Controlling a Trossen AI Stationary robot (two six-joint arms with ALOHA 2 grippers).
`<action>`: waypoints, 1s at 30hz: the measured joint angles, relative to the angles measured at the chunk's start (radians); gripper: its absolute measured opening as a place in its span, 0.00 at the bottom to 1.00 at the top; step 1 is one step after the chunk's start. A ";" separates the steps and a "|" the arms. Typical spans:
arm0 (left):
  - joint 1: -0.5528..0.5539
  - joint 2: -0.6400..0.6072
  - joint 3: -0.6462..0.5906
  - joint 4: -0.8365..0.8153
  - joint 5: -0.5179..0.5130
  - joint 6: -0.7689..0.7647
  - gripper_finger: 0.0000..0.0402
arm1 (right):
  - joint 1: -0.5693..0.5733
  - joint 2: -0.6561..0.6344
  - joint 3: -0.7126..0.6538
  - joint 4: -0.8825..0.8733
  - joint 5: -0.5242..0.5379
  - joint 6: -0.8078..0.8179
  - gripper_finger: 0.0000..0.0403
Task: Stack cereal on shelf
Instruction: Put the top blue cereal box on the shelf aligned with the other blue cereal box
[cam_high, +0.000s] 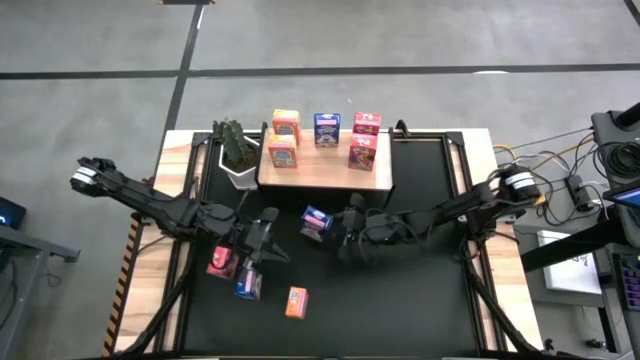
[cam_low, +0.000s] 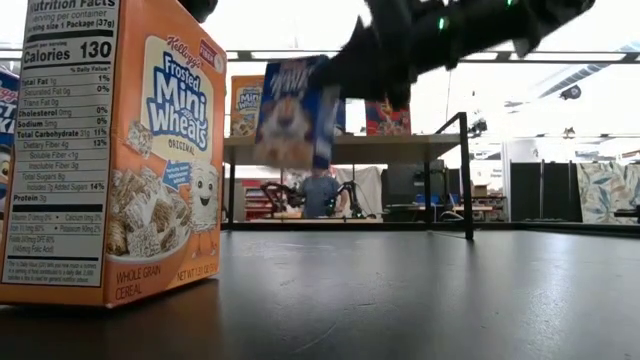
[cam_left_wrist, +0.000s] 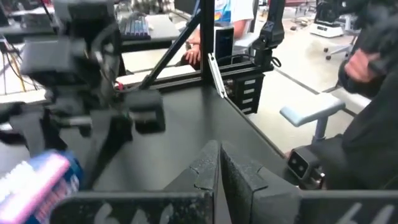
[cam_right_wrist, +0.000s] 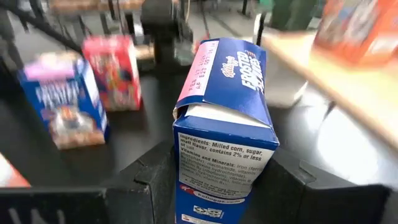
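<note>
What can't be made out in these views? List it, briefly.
Low view: the orange box near the lens hides the table behind it.
Left wrist view: a bluish box is blurred and cut by the edge.
Right wrist view: the held blue box covers the right end effector fingertips.

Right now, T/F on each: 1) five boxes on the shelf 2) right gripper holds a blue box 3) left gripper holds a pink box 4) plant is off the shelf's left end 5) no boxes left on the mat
1) Five boxes stand on the shelf: true, two orange, one blue, two pink-red.
2) The right gripper holds a blue box: true, it is clamped between the fingers.
3) The left gripper holds a pink box: false. Its fingers are shut with nothing between them.
4) The plant is off the shelf's left end: true.
5) No boxes remain on the mat: false. A pink box, a blue one and an orange one remain.
</note>
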 joint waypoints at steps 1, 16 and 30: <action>0.000 -0.005 0.000 -0.003 0.000 0.010 0.00 | 0.000 -0.031 0.006 -0.030 0.000 -0.009 0.43; 0.000 -0.011 0.000 -0.004 0.000 0.028 0.00 | -0.161 -0.147 0.317 -0.512 0.003 -0.191 0.43; 0.000 -0.011 0.000 -0.007 0.000 0.030 0.00 | -0.245 -0.102 0.342 -0.565 0.039 -0.085 0.43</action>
